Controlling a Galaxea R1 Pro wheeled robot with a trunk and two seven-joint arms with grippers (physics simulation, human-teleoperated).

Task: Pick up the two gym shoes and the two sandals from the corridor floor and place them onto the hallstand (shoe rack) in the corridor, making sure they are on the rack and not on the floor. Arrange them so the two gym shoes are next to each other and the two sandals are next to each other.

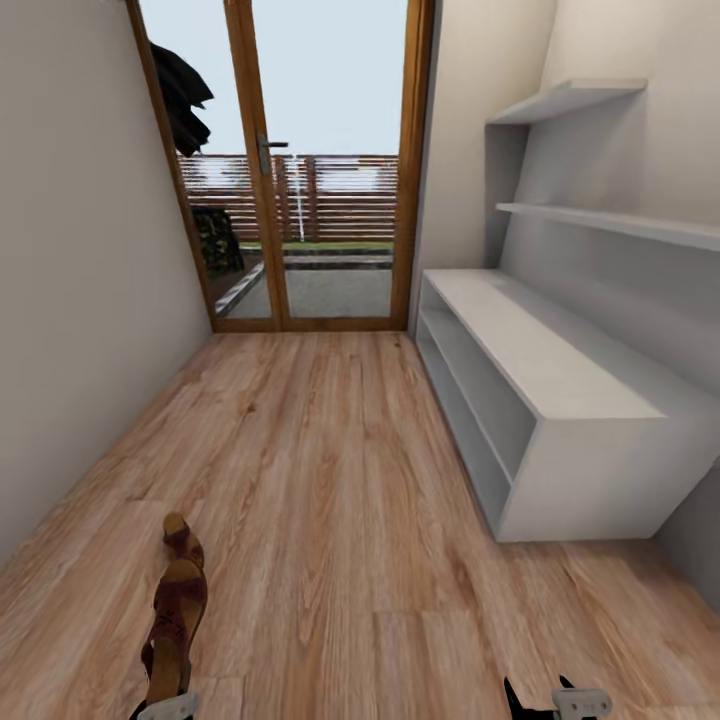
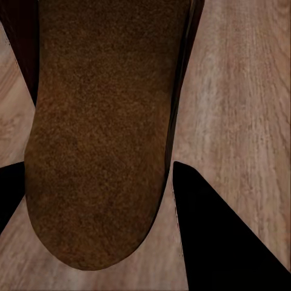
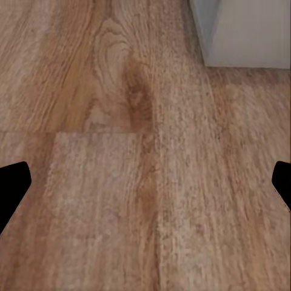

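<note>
Head view is showing the corridor floor (image 1: pixel 330 480), made of light brown wood planks, running up to a glass door (image 1: pixel 320 170) with a wooden frame. A wooden fence (image 1: pixel 330 195) is standing outside past the glass. The hallstand (image 1: pixel 560 400) is sitting along the right wall. It is pale grey, with a low desk top, open shoe shelves under it and two wall shelves above it. Nothing is lying on it.

One brown sandal (image 1: pixel 176 620) is pointing up and away from the robot near the lower left, with its open toe at the far tip. The left claw (image 1: pixel 165 708) is pinching the near end of this sandal at the bottom edge. In the left wrist view, the sandal (image 2: pixel 103 133) is sitting between two black fingers (image 2: pixel 224 236), with the wood floor showing beside it.

The right claw (image 1: pixel 570 705) is peeking in at the lower right of the head view. In the right wrist view, its black fingertips (image 3: pixel 12 185) are spread far apart at both sides, holding nothing, over bare floor (image 3: pixel 121 182). A corner of the hallstand (image 3: pixel 242 30) is showing near them.
</note>
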